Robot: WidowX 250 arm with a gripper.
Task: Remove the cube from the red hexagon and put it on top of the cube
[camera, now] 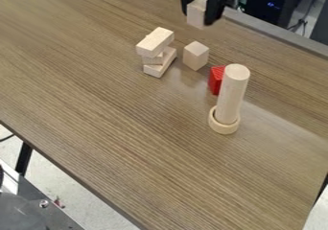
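Note:
At the top of the camera view, the black gripper (200, 16) is shut on a pale wooden cube (196, 12), holding it in the air near the table's far edge. Below it in the view, a second pale wooden block (195, 56) stands upright on the table, apart from the held one. The red piece (216, 79) sits just in front of that block, partly hidden behind a wooden cylinder; its full shape cannot be told.
The tall wooden cylinder (232, 95) stands in a wooden ring (223, 127), right of centre. Left of the standing block is a stack of wooden bricks (156, 43), its top one set askew. The brown table (128, 143) extends toward the front.

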